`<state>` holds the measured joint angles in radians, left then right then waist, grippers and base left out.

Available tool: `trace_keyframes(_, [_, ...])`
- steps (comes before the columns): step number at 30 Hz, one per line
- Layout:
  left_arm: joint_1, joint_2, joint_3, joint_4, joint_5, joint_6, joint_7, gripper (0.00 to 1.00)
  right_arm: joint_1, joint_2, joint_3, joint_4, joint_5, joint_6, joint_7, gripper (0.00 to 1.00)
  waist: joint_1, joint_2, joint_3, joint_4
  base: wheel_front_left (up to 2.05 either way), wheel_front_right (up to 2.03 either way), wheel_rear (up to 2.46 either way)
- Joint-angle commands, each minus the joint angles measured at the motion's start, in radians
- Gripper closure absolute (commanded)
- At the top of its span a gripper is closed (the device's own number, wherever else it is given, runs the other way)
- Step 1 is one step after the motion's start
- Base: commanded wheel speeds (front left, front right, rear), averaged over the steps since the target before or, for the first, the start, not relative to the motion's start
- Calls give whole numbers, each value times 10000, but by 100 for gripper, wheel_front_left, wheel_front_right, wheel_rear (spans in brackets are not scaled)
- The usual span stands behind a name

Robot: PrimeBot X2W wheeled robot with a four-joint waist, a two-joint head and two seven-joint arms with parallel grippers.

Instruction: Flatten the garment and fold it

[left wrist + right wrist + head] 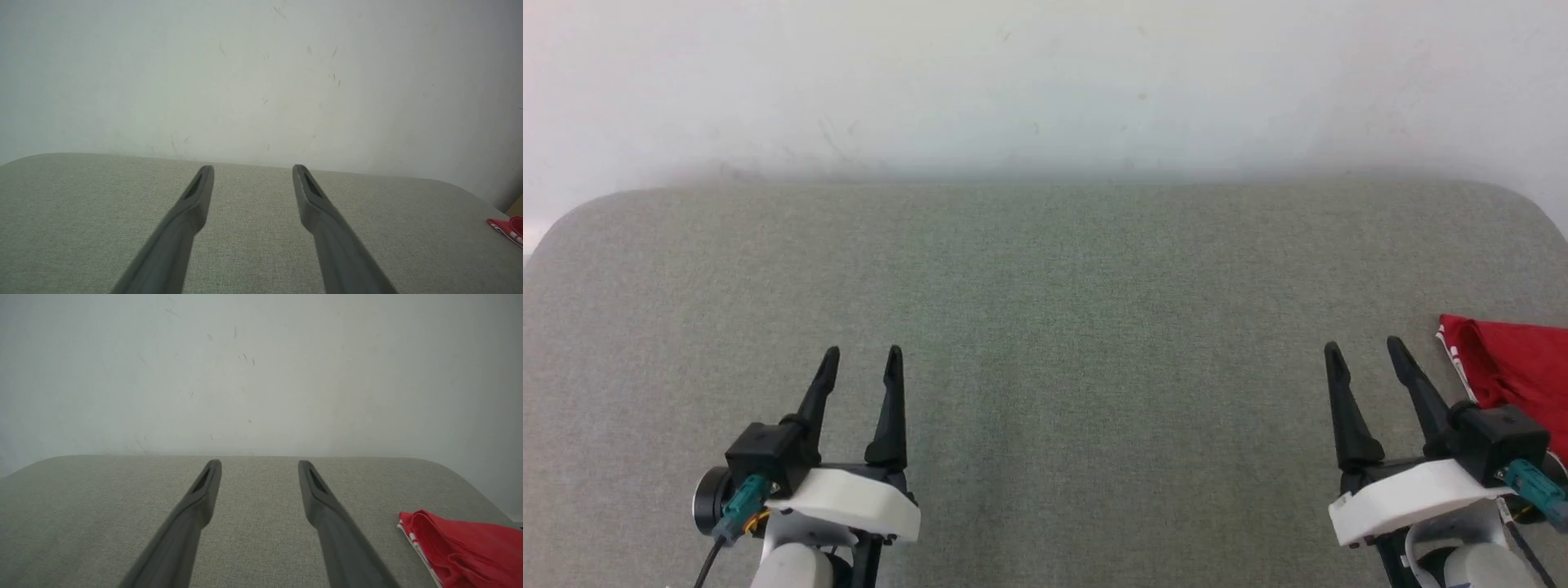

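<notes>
Currently: shirt (1519, 367) bunched at right edge of desk (1045, 327), beside my open right claw (1362, 347); my open left claw (863, 353) well apart.

One shirt (1515, 363), one desk (1045, 327), one wall (1045, 82). Two tools, the left tool (863, 351) and the right tool (1364, 344), each with two fingers (817, 394).

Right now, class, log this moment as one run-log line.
left pincer: open, empty | right pincer: open, empty | garment: bunched at right edge of table, untouched
</notes>
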<state>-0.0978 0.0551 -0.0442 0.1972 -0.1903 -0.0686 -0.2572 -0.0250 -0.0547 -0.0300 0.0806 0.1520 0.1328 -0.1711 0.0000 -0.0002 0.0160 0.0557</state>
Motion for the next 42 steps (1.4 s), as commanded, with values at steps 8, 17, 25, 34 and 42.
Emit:
trace_keyframes(8, [307,-48,-104,-71,-170,160,-46,0,227,44,72,161,181,-21,-107,0,0,2,-61,-114,0,0,0])
trace_keyframes(17, [310,-48,-136,-29,-204,193,-46,0,253,44,70,199,276,-21,-122,0,0,2,-50,-163,0,0,0])
trace_keyframes(25, [158,-6,-145,-11,-124,167,9,100,132,-6,65,222,283,0,-55,100,0,1,-34,-158,0,0,0])
trace_keyframes(34, [183,-5,-126,-74,-56,184,100,100,136,-6,60,194,224,-1,3,100,1,1,-37,-173,0,0,0])
trace_keyframes(42, [236,-8,-89,-200,74,217,263,100,144,-3,76,128,109,-2,116,100,1,1,-45,-198,0,0,0])
